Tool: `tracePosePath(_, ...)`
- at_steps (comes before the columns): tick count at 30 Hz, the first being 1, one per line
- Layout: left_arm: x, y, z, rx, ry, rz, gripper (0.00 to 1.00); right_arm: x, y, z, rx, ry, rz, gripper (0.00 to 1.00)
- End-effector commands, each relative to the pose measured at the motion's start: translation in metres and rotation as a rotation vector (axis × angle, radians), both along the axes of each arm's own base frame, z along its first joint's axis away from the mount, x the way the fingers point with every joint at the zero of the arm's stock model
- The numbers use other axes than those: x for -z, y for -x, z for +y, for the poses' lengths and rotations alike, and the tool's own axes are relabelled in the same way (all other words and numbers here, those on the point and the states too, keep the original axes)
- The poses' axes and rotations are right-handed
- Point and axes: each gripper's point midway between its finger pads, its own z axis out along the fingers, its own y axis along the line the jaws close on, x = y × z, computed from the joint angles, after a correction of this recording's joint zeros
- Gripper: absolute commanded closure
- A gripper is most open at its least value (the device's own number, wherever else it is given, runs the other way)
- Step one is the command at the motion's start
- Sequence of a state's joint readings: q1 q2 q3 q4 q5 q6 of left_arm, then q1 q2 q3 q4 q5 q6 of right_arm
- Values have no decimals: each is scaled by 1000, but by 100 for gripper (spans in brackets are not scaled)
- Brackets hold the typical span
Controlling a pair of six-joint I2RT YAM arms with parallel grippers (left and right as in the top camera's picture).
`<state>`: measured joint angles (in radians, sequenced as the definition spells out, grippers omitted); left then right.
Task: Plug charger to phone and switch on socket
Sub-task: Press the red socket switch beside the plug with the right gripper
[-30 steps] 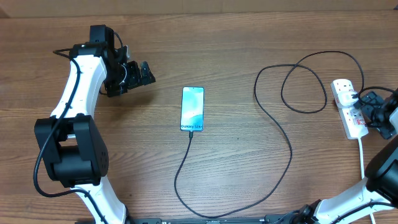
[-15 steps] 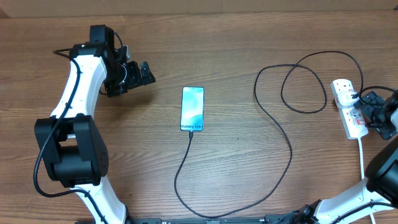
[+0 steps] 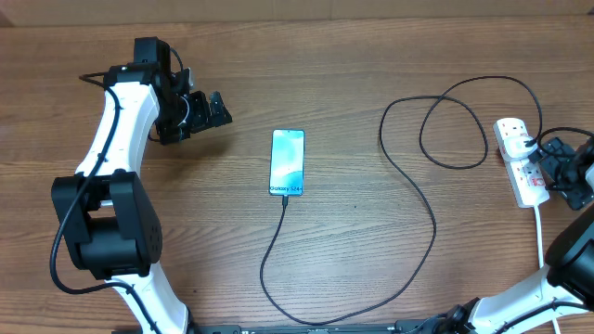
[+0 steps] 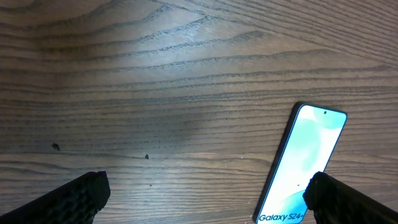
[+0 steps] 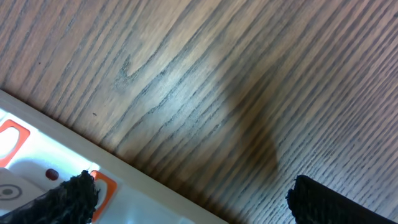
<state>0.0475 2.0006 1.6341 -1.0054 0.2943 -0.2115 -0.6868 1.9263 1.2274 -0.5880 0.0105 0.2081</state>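
Note:
The phone lies flat mid-table, teal screen up; in the left wrist view the phone shows at lower right. The black charger runs from the phone's near end, where its tip meets the phone, in wide loops to a white plug in the white socket at the far right. My left gripper hovers open to the phone's far left, nothing between its fingers. My right gripper stands open at the socket's edge; one fingertip is over the socket beside an orange switch.
A white cord leads from the socket toward the table's near edge. The charger's loops lie between phone and socket. Bare wood lies around the phone and under the left gripper.

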Motion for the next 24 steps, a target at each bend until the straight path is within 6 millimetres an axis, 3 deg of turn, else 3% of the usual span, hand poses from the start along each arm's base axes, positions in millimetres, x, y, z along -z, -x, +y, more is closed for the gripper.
tracePosePath(1, -13, -2, 1, -13, -8, -30, 0, 25, 10, 30, -90, -108, 54, 2)
tracePosePath(17, -13, -2, 1, -13, -8, -30, 0, 25, 7, 38, -127, -139, 36, 2)
tracePosePath(24, -13, -2, 1, -13, -8, -30, 0, 28, 19, 35, -110, -121, 94, 3)
